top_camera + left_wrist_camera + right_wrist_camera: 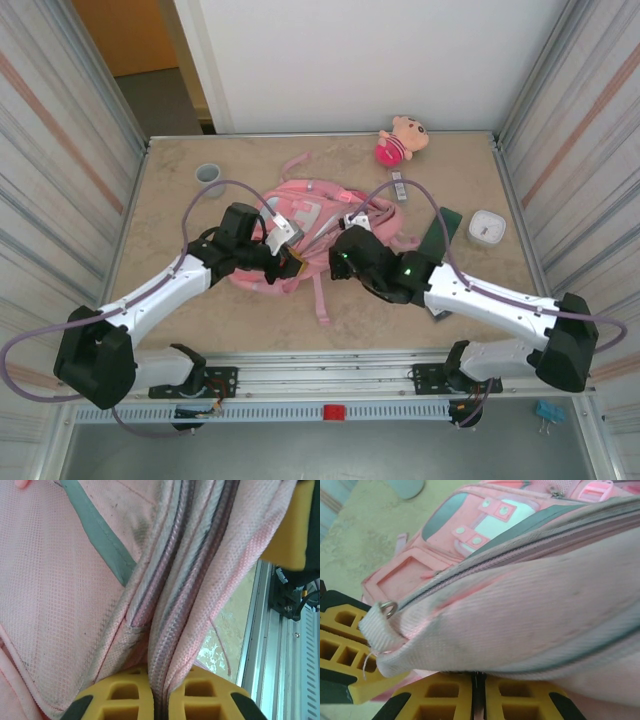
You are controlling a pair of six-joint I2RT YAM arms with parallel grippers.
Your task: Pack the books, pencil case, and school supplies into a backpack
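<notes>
The pink backpack (312, 222) lies in the middle of the table. My left gripper (283, 262) is at its near left side, and the yellow pads (125, 695) are shut on a fold of the zip edge (165, 630). My right gripper (336, 262) is at the near right side, its pads (445, 695) pressed together on a thin edge of the pink fabric (520, 610). A dark book (438, 236) lies to the right of the backpack, beside my right arm. A slim grey stick-like supply (398, 187) lies behind the backpack.
A white rounded box (487, 228) sits at the right, a grey cup (209, 173) at the back left and a pink plush doll (401, 141) at the back. Ribbed walls close both sides. A metal rail (330, 368) runs along the near edge.
</notes>
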